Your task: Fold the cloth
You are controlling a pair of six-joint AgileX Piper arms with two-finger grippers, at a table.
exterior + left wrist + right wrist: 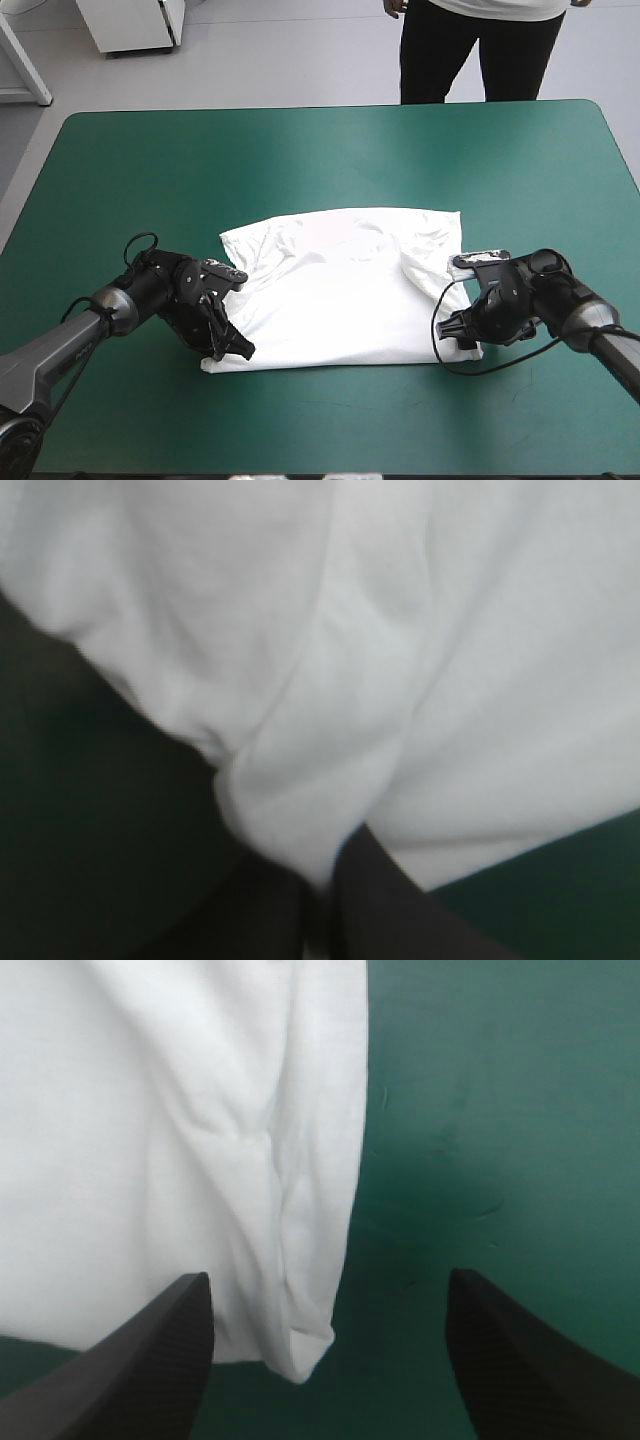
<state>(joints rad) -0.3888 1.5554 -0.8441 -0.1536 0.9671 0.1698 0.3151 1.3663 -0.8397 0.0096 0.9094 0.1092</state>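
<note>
High view – T-shirt: the white T-shirt [345, 290] lay spread in a rough rectangle on the teal-green surface [300, 150], just below the middle of the frame, creased toward its upper right.
High view – left gripper: the left gripper [225, 340] sat at lower left of centre, on the T-shirt's near-left corner.
High view – right gripper: the right gripper [470, 335] sat at lower right, hovering over the near-right corner.
Left wrist view – fingers: the black fingers [390, 910] of the left gripper [322, 865] were all but closed, pinching a fold of the T-shirt [400, 630] between them.
Left wrist view – cloth: white cloth filled the view ahead of the gripper, with the surface [570, 865] showing beside one finger.
Right wrist view – fingers: the right gripper [327, 1275] stood wide apart – gripping nothing.
Right wrist view – cloth: a corner of the T-shirt [150, 1110] lay between the fingers [150, 1360], nearer one of them; bare surface [500, 1110] lay by the other.
</note>
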